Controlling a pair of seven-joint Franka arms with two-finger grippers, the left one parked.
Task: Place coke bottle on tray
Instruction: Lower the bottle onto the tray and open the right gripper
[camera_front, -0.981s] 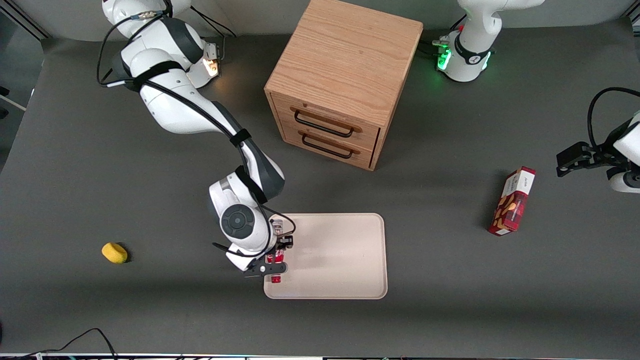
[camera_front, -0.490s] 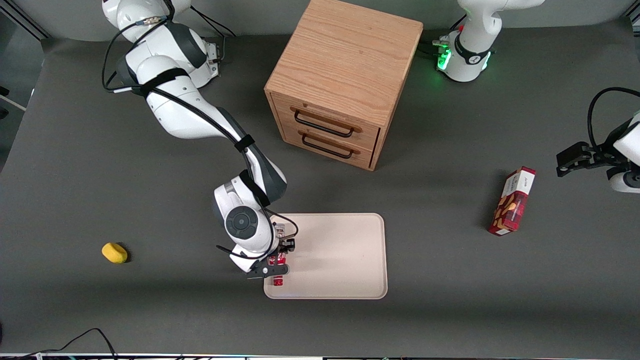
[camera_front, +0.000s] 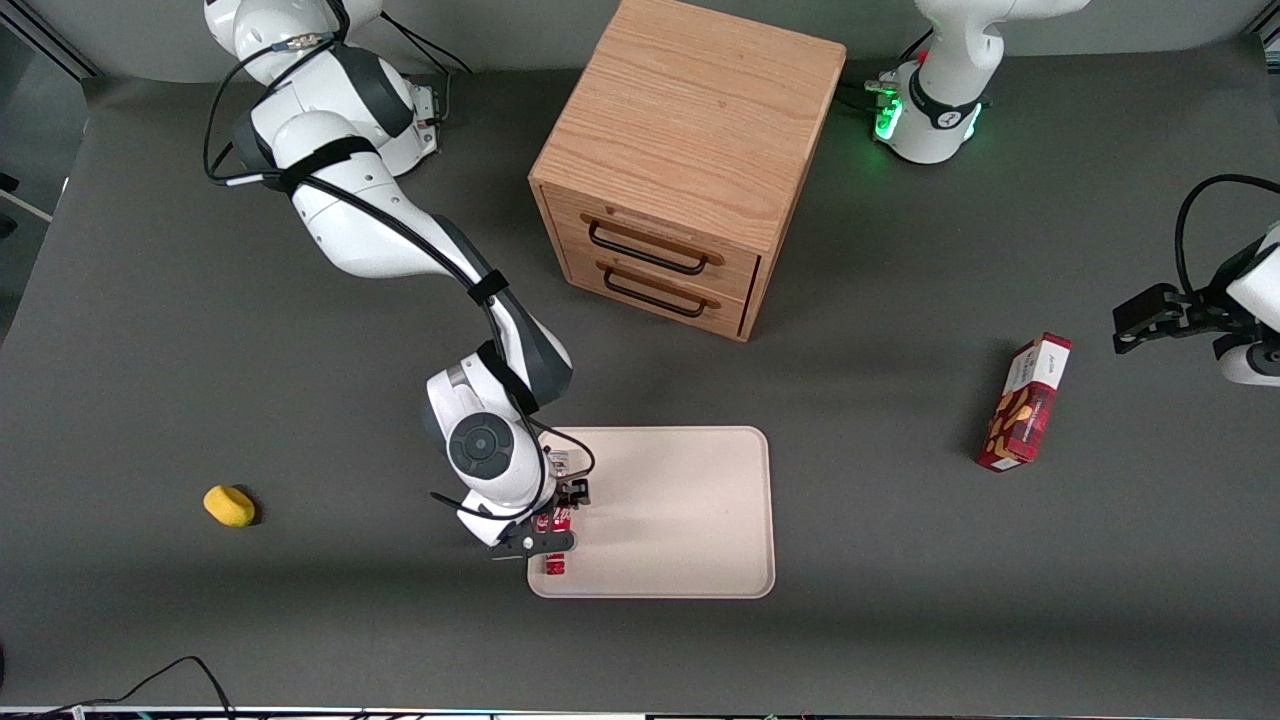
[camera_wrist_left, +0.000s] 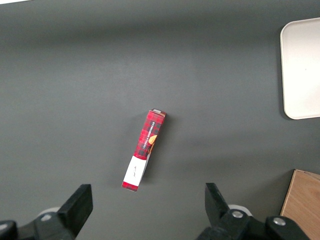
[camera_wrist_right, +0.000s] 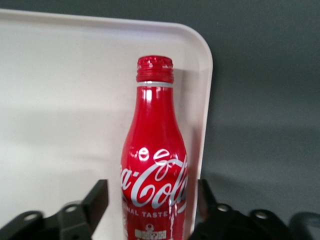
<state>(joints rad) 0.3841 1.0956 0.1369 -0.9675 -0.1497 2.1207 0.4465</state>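
Note:
The coke bottle (camera_front: 553, 565) lies flat on the beige tray (camera_front: 680, 510), close to the tray's rim at the working arm's end, with its red cap pointing toward the front camera. In the right wrist view the coke bottle (camera_wrist_right: 155, 150) shows its white script logo and rests on the tray (camera_wrist_right: 60, 100) beside the rim. My right gripper (camera_front: 556, 522) sits low over the bottle's wide end. In the right wrist view the gripper (camera_wrist_right: 152, 200) is open, its black fingers (camera_wrist_right: 97, 197) standing on either side of the bottle with a small gap on each side.
A wooden drawer cabinet (camera_front: 680, 170) stands farther from the front camera than the tray. A red snack box (camera_front: 1025, 405) lies toward the parked arm's end, also in the left wrist view (camera_wrist_left: 145, 150). A yellow lump (camera_front: 229, 505) lies toward the working arm's end.
The right arm lowered and carried the bottle a little nearer to the front camera, down onto the tray. In the last half second the wrist hardly moved.

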